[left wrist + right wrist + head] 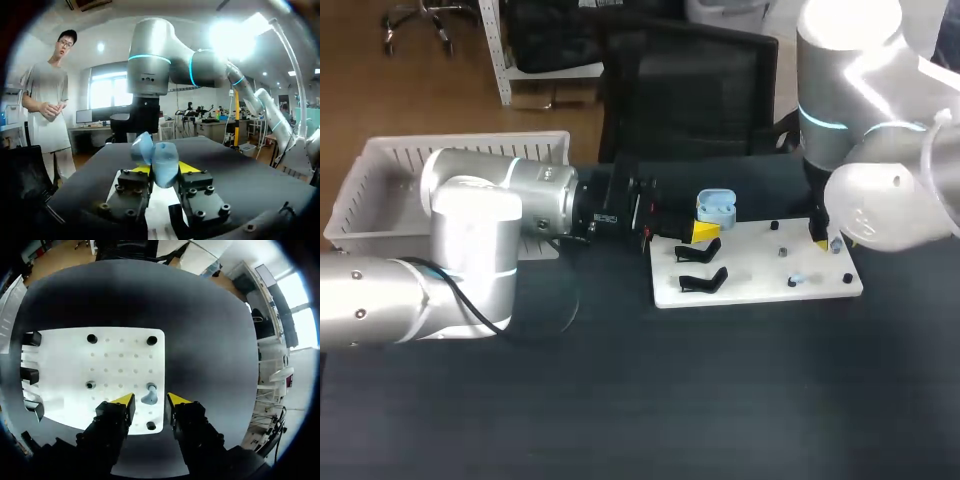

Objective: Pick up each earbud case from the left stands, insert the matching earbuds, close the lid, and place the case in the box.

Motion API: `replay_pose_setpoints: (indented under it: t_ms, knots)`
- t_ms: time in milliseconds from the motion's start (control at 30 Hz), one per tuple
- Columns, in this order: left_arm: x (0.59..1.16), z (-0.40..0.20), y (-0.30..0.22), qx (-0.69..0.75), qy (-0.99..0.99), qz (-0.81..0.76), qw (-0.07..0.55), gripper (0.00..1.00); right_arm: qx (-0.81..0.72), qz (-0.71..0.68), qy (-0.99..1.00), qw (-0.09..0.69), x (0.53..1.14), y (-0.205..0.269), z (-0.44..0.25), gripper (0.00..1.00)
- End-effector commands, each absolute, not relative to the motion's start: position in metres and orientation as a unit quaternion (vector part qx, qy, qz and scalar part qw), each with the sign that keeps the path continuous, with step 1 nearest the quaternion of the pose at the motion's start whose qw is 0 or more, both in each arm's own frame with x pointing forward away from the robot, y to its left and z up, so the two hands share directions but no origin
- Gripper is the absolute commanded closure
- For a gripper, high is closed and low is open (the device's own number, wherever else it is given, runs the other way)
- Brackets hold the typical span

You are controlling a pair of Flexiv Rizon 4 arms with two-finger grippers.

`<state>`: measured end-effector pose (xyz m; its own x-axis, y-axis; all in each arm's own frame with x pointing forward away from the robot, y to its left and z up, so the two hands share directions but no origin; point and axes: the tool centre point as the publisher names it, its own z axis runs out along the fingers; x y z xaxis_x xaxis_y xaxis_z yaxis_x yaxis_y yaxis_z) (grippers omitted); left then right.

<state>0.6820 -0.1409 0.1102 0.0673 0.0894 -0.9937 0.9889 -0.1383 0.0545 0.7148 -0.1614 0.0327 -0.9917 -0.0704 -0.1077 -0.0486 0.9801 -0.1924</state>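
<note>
The left gripper (165, 169) pinches the open earbud case (156, 161) beside the white board (750, 285); the right gripper (150, 400) (fingers spread) straddles an earbud (149, 396) there, which off-centre closure could knock away.

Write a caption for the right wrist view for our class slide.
Open fingers frame a pale blue earbud on the white board.
</note>
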Motion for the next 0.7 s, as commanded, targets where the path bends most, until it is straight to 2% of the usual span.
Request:
replay_pose_setpoints:
  t_ms: [33, 700]
  knots:
    - [0.6818, 0.1095, -0.1409, 0.57, 0.471, -0.493, 0.458, 1.0, -0.032, -0.093, 0.993, 0.06, 0.7119, -0.1642, 0.0308, 0.62]
    - [0.6818, 0.1095, -0.1409, 0.57, 0.471, -0.493, 0.458, 1.0, -0.045, -0.096, 0.993, 0.06, 0.7167, -0.1664, 0.0239, 0.73]
